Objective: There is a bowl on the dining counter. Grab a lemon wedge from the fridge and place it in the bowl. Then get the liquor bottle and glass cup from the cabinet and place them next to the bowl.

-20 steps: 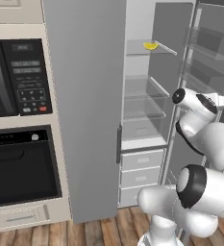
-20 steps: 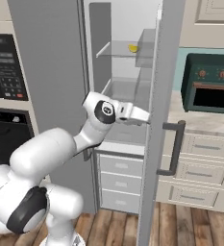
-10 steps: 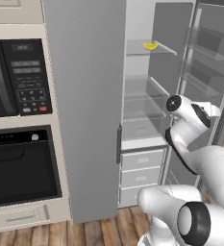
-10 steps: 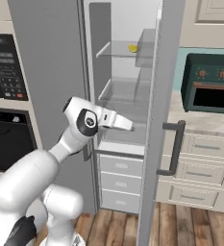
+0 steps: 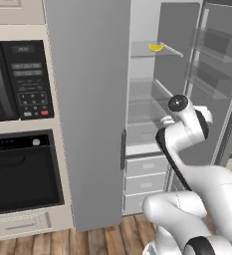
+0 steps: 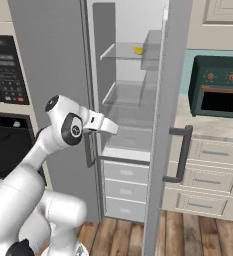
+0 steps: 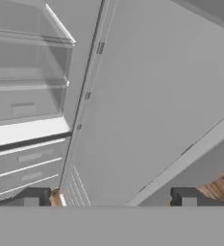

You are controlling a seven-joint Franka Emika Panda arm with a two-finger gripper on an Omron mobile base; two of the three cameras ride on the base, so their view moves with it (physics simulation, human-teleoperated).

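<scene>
Left base view: fridge (image 5: 87, 114) door stood open, lemon wedge (image 5: 156, 47) lay untouched on upper shelf. Gripper (image 7: 111, 198) empty, fingers wide apart, low beside door. Everything remained: wedge, bottle, cup.

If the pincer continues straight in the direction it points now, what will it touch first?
Probably the inner face of the open fridge door, which lies ahead of the open, empty pincer in the hand view. The depth is unclear. The lemon wedge sits higher, on an upper shelf, off this line.
</scene>
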